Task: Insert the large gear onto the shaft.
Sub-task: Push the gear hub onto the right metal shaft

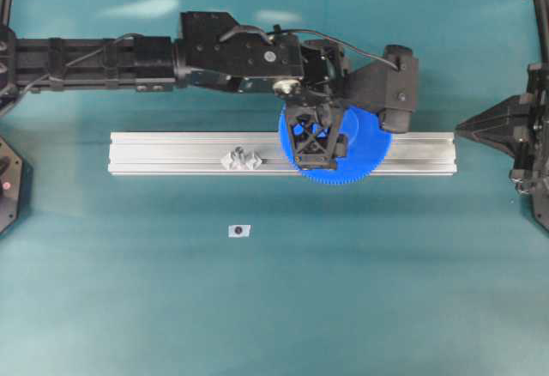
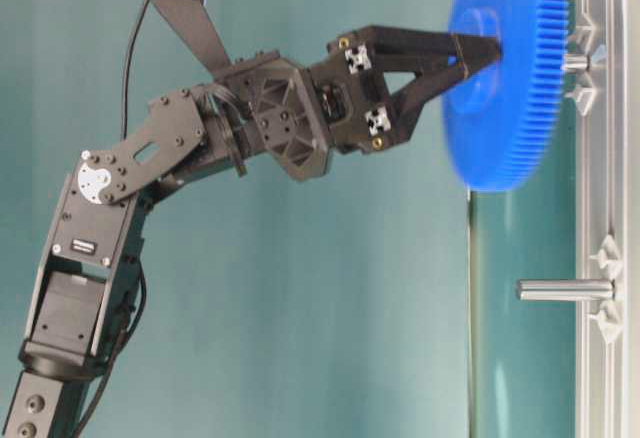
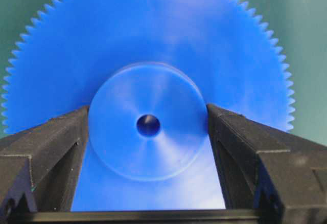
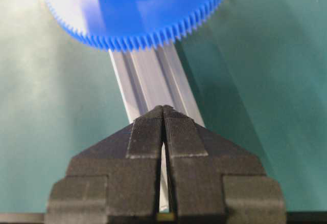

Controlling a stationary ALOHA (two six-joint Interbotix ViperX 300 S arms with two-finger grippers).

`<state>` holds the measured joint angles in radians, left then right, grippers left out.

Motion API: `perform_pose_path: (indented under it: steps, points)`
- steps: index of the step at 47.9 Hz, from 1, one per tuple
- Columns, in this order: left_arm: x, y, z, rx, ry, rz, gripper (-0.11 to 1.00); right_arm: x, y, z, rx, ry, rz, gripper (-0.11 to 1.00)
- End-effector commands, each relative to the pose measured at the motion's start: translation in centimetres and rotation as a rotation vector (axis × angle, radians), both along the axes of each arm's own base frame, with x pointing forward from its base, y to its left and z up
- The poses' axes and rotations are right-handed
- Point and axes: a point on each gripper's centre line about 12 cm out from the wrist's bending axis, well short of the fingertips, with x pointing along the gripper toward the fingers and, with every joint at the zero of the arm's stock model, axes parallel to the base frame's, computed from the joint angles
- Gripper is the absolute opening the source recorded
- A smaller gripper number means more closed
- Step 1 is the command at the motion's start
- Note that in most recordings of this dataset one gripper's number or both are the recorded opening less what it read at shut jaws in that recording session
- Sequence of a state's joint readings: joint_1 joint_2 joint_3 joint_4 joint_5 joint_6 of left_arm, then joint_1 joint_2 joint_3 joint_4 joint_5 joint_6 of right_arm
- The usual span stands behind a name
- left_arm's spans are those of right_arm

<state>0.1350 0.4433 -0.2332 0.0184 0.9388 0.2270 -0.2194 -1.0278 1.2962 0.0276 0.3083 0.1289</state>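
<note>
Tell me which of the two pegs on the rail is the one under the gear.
The short peg behind the large gear; the longer one stands uncovered, farther along the rail.

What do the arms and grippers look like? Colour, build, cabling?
Both arms are matte black. The left arm is built of blocky links with visible screws, and a black cable runs along its wrist. The left gripper has skeletal, truss-like fingers. The right gripper has tapered fingers with smooth tips.
</note>
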Motion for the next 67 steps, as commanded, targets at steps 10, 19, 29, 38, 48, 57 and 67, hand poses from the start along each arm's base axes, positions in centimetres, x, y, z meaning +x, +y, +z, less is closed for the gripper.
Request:
perform_pose_path:
  steps: [10,19,29,38,48,57,67]
  points:
    - [0.0,0.5,2.6,0.014,-0.029,-0.003,0.76,0.2,-0.1,0.3,0.005,-0.009,-0.009,0.03]
    - [0.5,0.4,2.7,0.010,-0.003,-0.007,0.76,0.2,-0.1,0.3,0.005,-0.007,-0.009,0.03]
    - [0.9,0.4,3.2,0.016,-0.008,-0.016,0.76,0.2,-0.1,0.3,0.006,-0.009,-0.010,0.03]
    - [1.0,0.4,3.4,0.018,-0.019,-0.018,0.76,0.2,-0.1,0.3,0.005,-0.009,-0.009,0.03]
    - [1.2,0.2,3.7,0.019,-0.026,-0.021,0.76,0.2,-0.1,0.3,0.003,-0.007,-0.008,0.03]
    - [1.3,-0.1,3.7,0.018,-0.028,-0.026,0.76,0.2,-0.1,0.3,0.006,-0.009,-0.010,0.03]
    - [1.4,-0.7,4.0,0.018,-0.036,-0.035,0.89,0.2,-0.1,0.3,0.003,-0.007,-0.008,0.03]
